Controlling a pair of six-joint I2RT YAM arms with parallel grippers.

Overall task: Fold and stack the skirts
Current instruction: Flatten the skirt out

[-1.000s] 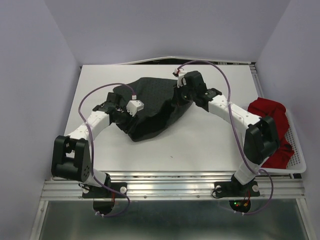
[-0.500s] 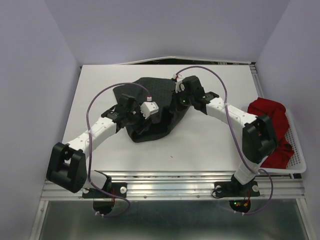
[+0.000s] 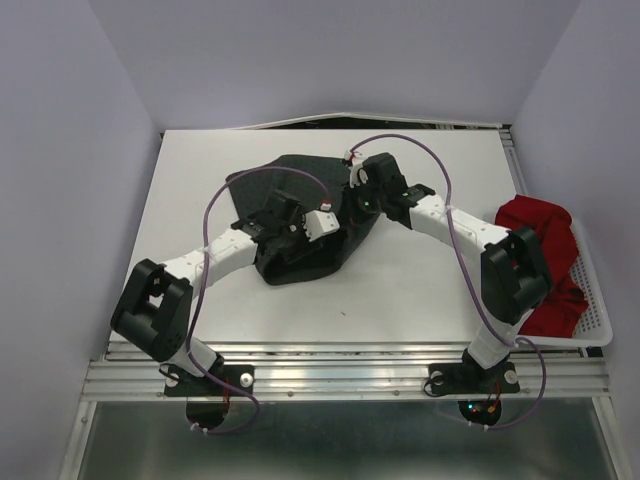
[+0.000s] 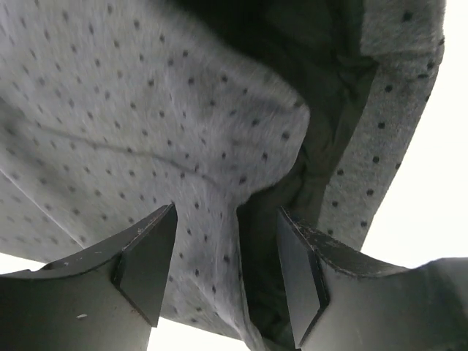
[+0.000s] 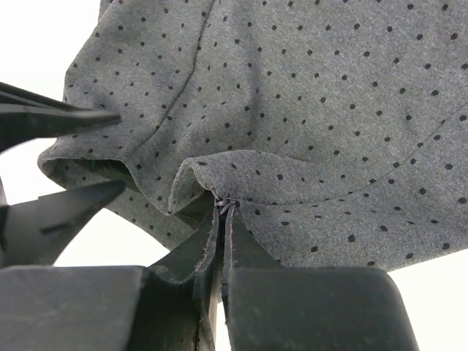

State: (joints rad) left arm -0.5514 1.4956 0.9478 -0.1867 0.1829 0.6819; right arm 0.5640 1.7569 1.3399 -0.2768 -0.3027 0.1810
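Shifted rightward since a second ago, the left tool [image 4: 227, 213] stands spread around a fold of the grey skirt [image 3: 305, 180]; the right tool [image 5: 221, 208] pinches its edge.

White arm links [image 3: 215, 255], black joint housings [image 3: 150, 315], looping purple cables [image 3: 412, 140] — matte black wedge fingers [image 4: 146, 267], scuffed edges.

Dark charcoal grey skirt [image 3: 300, 185] with fine small dots: lies bunched in an uneven mound near the middle of the white table [image 3: 420, 290], far part spread flatter, near part folded over and rumpled, with a deep shadowed crease between its layers. Bright red skirt [image 3: 525, 218]: sits crumpled in a heap inside the white mesh basket [image 3: 598, 322] at the table's right edge, well apart from the grey one
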